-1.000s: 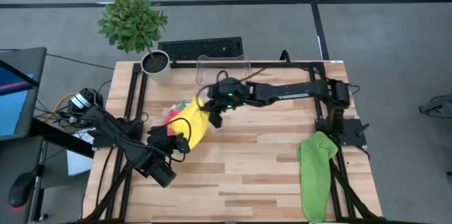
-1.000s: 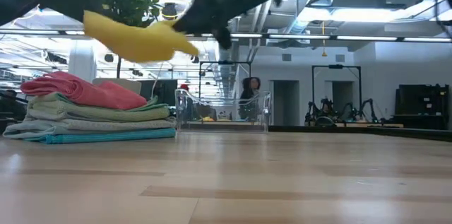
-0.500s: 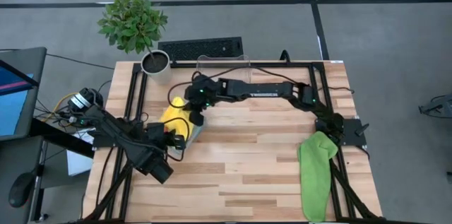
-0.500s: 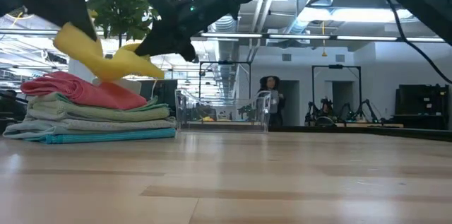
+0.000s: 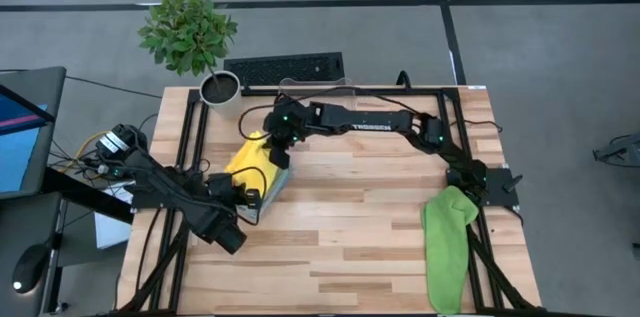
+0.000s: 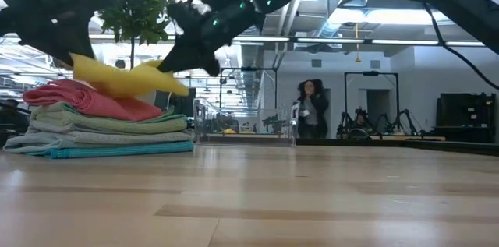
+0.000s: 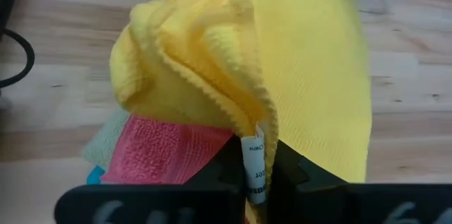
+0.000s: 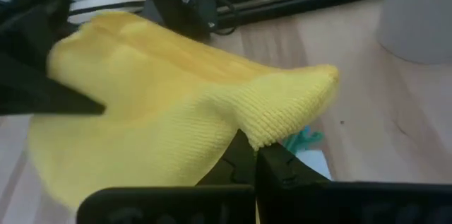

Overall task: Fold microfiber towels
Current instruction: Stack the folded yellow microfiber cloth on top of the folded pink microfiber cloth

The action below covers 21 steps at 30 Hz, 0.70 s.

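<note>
Yellow folded microfiber towel (image 5: 253, 162) hangs just above the stacked towels (image 6: 101, 126) at centre-left, clamped by both the left hand (image 7: 256, 174) and right hand (image 8: 248, 155). Stacking step; next, lower and release squarely.

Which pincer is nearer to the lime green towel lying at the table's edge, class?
The right. The right pincer holds the yellow towel over the stack, across the table from the lime green towel; the left pincer grips the same towel's other end, slightly farther off.
</note>
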Motion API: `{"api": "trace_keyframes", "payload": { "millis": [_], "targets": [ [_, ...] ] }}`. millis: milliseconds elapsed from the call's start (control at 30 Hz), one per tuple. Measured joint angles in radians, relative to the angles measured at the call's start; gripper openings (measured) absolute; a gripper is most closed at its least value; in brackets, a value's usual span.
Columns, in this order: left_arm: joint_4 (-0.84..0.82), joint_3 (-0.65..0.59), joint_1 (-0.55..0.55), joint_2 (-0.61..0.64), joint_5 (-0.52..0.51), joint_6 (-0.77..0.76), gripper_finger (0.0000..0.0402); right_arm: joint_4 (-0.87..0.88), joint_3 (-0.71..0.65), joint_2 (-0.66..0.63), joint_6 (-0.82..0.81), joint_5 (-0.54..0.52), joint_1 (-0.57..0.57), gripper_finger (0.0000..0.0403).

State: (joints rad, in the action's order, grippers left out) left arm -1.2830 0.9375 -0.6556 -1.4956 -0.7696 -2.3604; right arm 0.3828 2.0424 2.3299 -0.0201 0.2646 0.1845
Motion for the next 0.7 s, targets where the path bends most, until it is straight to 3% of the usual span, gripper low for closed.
{"api": "trace_keyframes", "payload": {
  "millis": [333,533,700],
  "targets": [
    [-0.013,0.001,-0.001,0.044,0.023,0.007,0.0017,0.020,-0.004,0.047,0.002,0.009,-0.014,0.0018],
    [-0.021,0.002,-0.006,0.098,0.045,0.021,0.0018,-0.008,-0.002,0.047,-0.002,-0.003,-0.011,0.0052],
    [-0.025,0.002,-0.005,0.089,0.135,0.045,0.0021,-0.017,-0.002,0.047,-0.005,-0.005,-0.010,0.0074]
  ]
}}
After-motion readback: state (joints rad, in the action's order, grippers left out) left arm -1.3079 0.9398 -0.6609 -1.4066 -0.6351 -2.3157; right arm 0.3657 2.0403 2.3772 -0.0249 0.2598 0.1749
